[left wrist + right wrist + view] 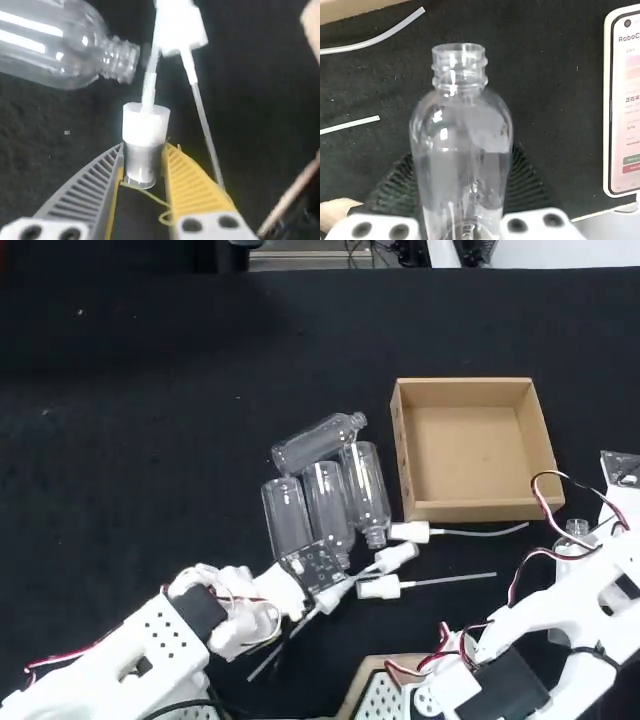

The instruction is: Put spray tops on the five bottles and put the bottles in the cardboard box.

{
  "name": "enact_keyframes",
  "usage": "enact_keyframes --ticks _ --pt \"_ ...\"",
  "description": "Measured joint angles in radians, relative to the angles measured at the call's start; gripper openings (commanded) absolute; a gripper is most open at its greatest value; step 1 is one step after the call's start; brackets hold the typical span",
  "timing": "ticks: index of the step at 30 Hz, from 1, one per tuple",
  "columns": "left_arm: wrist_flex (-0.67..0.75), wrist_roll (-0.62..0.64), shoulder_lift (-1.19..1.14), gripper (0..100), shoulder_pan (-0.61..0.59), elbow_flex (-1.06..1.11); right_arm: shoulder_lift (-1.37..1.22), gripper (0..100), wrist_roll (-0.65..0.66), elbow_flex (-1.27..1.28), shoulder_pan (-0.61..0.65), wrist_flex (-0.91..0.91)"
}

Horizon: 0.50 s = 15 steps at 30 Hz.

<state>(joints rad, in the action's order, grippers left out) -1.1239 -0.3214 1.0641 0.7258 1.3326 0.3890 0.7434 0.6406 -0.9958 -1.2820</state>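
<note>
L gripper [144,151] is closed tight on a white spray top [146,125]. Its jaws pinch the clear-capped head from both sides and the dip tube points away from the claw. Just past it a lying bottle [60,45], clear, has its open neck close to the held top. A 2nd spray top [177,25] w/ its tube lies beside.

From above, the L gripper [318,580] is at the near end of a cluster of four bottles [328,502], all on their sides. Loose spray tops [395,557] lie just beside it, btwn the cluster and the other arm.

R gripper [462,175] is clamped round the body of a bottle [460,135] held roughly level, threaded neck bare. That bottle [575,530] is outside the cardboard box [465,510], near its corner. A phone [622,100] lies next to it.
</note>
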Motion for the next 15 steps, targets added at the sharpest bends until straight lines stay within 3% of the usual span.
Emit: enact_keyframes --ticks 2,7,15 --pt "-0.046 -0.061 0.000 3 -0.002 -0.023 0.000 1.5 0.000 0.000 0.000 0.000" --pt "-0.150 -0.247 0.000 3 -0.133 -0.114 0.000 1.5 0.000 0.000 0.000 0.000" --pt "-0.499 -0.445 -0.003 3 -0.293 -0.477 0.000 1.5 0.000 0.000 0.000 0.000"
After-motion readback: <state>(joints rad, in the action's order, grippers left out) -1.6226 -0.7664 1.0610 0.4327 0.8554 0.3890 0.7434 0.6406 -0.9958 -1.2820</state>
